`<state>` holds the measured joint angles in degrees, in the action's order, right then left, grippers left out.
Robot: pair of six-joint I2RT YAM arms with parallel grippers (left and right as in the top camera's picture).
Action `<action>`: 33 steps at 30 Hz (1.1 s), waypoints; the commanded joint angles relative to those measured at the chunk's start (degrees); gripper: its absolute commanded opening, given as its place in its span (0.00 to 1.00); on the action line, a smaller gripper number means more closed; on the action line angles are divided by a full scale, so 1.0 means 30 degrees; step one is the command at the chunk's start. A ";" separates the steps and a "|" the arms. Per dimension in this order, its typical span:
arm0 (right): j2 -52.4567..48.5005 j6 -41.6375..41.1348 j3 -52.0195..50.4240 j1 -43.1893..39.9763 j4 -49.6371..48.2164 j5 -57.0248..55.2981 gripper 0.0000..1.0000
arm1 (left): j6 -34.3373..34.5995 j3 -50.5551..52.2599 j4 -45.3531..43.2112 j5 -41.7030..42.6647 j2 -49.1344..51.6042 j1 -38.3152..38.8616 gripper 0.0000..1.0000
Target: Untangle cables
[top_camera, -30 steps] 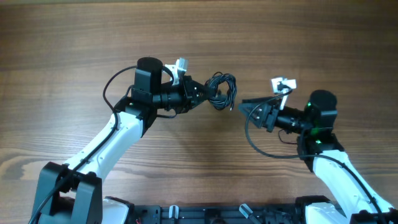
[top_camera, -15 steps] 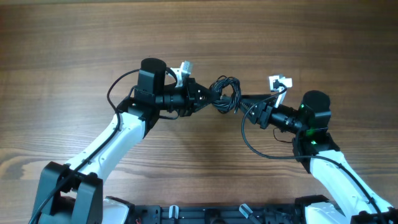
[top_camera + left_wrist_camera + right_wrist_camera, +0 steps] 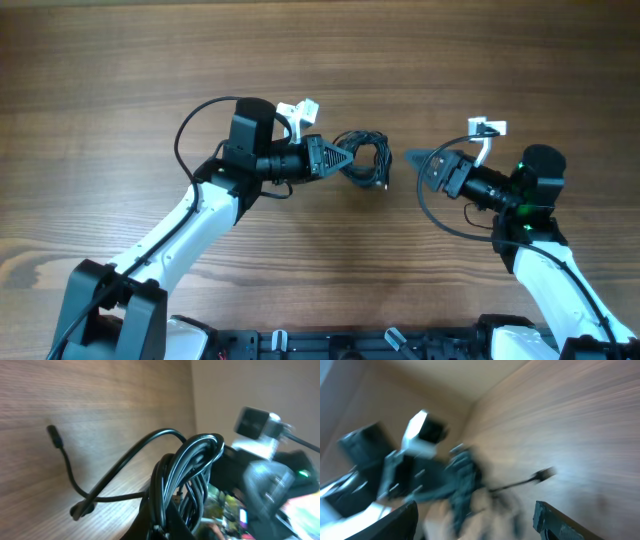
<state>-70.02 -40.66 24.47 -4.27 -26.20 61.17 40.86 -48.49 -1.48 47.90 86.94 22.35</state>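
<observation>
Right jaws backed off, open | left jaws grip cables (image 3: 366, 160) | plug (image 3: 54, 435) sharp in left-wrist view

left jaws: clamped on cables (image 3: 372, 152) | right jaws: spread, empty, apart from cables

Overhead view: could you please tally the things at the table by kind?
Tangled cable bundle: 1
Robot arms: 2, the left arm and the right arm
Grippers: 2, the left gripper and the right gripper
Total: 5
</observation>
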 commanded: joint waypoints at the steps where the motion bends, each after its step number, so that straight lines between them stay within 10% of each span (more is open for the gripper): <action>1: 0.0036 0.0991 0.0131 0.0408 0.0175 0.3264 0.75 | -0.1056 -0.0087 -0.0430 -0.3563 -0.0306 0.1086 0.04; 9: 0.0036 -0.1515 0.0131 0.2594 0.1916 -0.2936 0.41 | 0.0816 -0.0095 -0.2455 -0.5858 -0.0306 0.3089 0.04; 21: 0.0036 -0.4510 0.0131 0.2623 0.2535 -0.4044 0.37 | 0.2535 -0.0095 -0.3592 -0.6790 -0.0306 0.3978 0.04; 26: 0.0036 -0.4495 0.0131 0.2616 0.2302 -0.5078 0.05 | 0.2535 -0.0087 -0.3351 -0.6783 -0.0306 0.4342 0.04; 33: 0.0036 0.1814 0.0124 0.2623 0.2310 -0.5632 0.04 | 0.6696 -0.0095 -0.3541 -0.4590 -0.0379 0.2055 0.59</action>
<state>-70.02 -42.94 24.49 3.55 -18.87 45.32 56.49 -48.45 -11.75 29.36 86.94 29.52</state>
